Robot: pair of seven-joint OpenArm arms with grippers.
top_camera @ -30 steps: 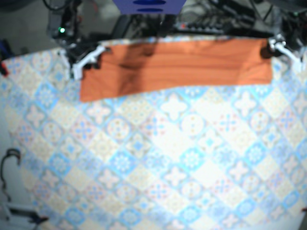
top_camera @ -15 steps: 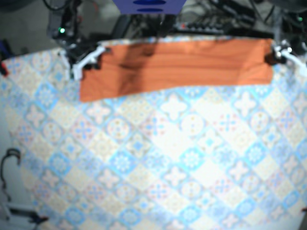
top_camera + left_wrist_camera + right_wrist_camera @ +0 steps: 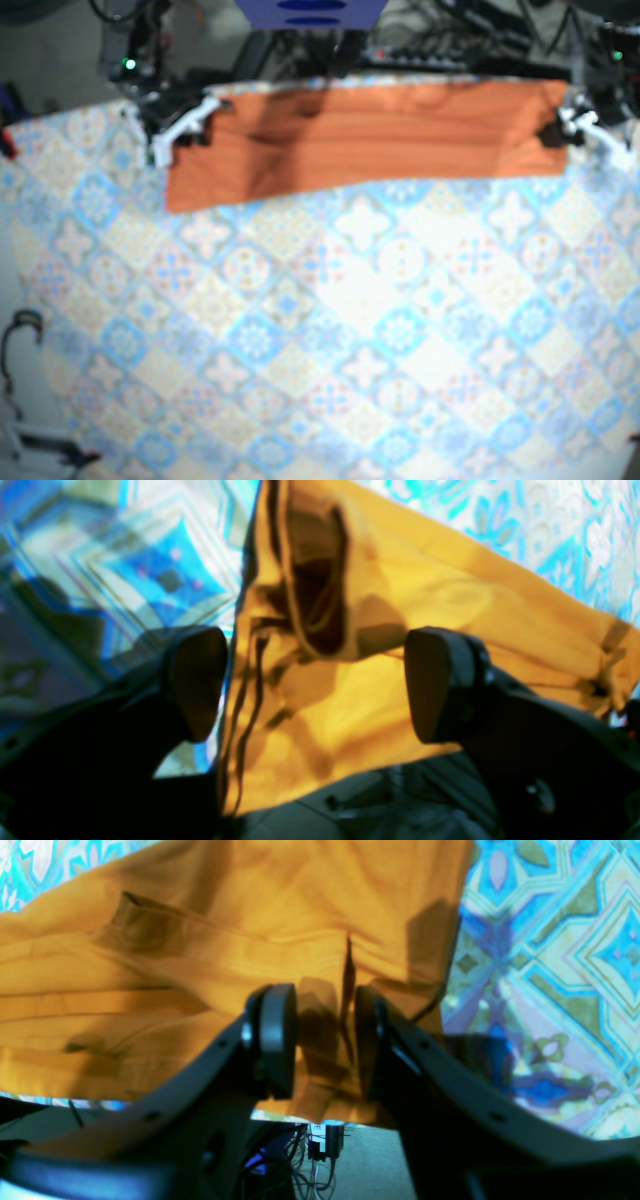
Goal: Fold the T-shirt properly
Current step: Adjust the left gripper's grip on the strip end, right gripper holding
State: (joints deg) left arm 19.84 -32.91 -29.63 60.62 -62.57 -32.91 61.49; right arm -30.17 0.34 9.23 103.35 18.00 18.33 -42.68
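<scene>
The orange T-shirt lies folded into a long flat strip along the table's far edge. My left gripper sits at the strip's right end. In the left wrist view it is open, its fingers wide apart over the shirt's folded end, one on each side of its edge. My right gripper is at the strip's left end. In the right wrist view its jaws stand narrowly apart above the shirt's cloth with nothing pinched between them.
A patterned blue and cream tablecloth covers the table. Cables and dark equipment line the far edge behind the shirt. A dark cable loop lies at the left edge.
My left gripper has slid a little down along the shirt's right end. The shirt and my right gripper have stayed where they were.
</scene>
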